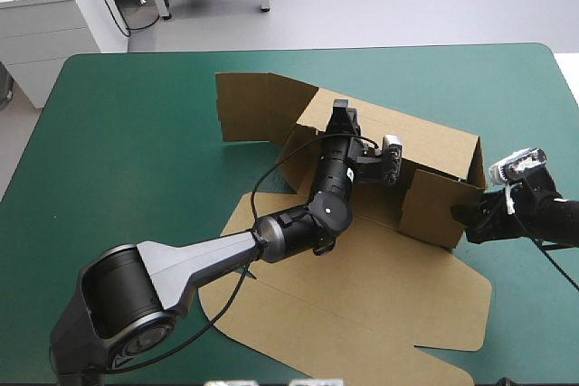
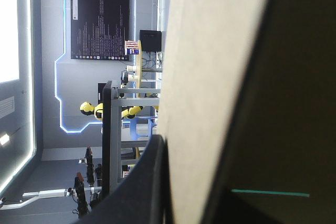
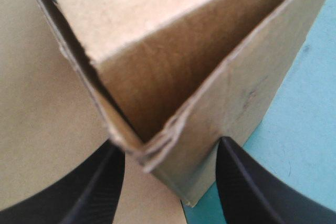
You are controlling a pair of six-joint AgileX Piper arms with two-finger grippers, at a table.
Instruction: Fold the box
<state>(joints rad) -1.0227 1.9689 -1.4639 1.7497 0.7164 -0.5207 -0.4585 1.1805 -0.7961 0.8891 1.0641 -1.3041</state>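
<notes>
Right fingers (image 3: 89,192) stand released astride the box (image 3: 173,77) corner; left fingers (image 2: 144,182) probably clench its wall. Best to pinch the corner squarely.

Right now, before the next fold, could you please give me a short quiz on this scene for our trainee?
1. True or false: the box lies completely flat.
2. What stands between the fingers of the right gripper? A) a raised corner of the box B) the flat lid C) nothing
3. Which gripper is up at the far wall?
Key: 1 false; 2 A; 3 the left gripper.
</notes>
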